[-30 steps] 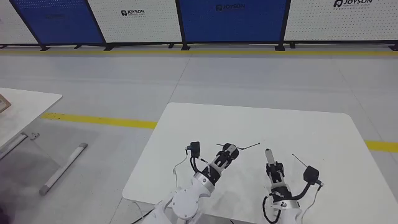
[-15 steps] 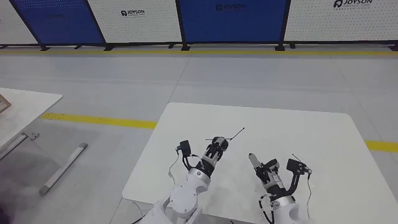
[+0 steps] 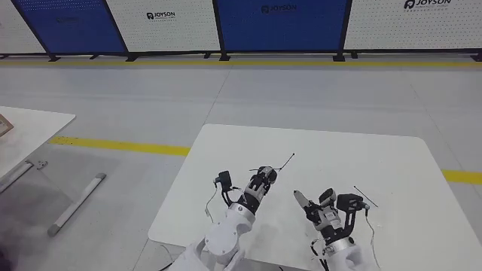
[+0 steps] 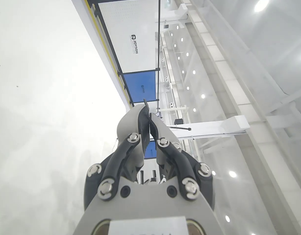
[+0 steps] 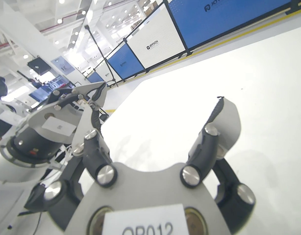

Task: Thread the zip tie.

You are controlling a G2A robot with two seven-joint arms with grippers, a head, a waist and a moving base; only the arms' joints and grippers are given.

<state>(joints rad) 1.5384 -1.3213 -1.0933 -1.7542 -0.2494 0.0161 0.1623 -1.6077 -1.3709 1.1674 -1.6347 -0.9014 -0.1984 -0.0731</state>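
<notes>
1. Zip tie [image 3: 279,162]: a thin black strand held above the near half of the white table [image 3: 376,150]. In the top view it runs from the left gripper [image 3: 262,173] out toward 2 o'clock, with a short tail sticking out the other way, toward 9 o'clock.
2. In the left wrist view, the left gripper [image 4: 148,113] is clenched on the tie. The two dark pads [image 4: 143,125] are pressed together, and a short piece of the zip tie [image 4: 145,103] pokes out past the fingertips. The longer part leaves sideways and ends in a small block.
3. The right gripper [image 3: 310,198] sits at about 4 o'clock from the left one and near it. It holds nothing, and its fingers are spread wide.
4. In the right wrist view, the right gripper [image 5: 156,102] is open over bare table. The left gripper [image 5: 100,92] is just beside one of its fingers, and the zip tie [image 5: 99,50] rises from that left gripper as a long, slightly bowed line. The tie does not touch the right gripper's fingers.
5. At 3 o'clock from the right gripper, a thin dark strand [image 3: 365,196] lies on the table. It may be a second tie, but it is too fine to tell.
</notes>
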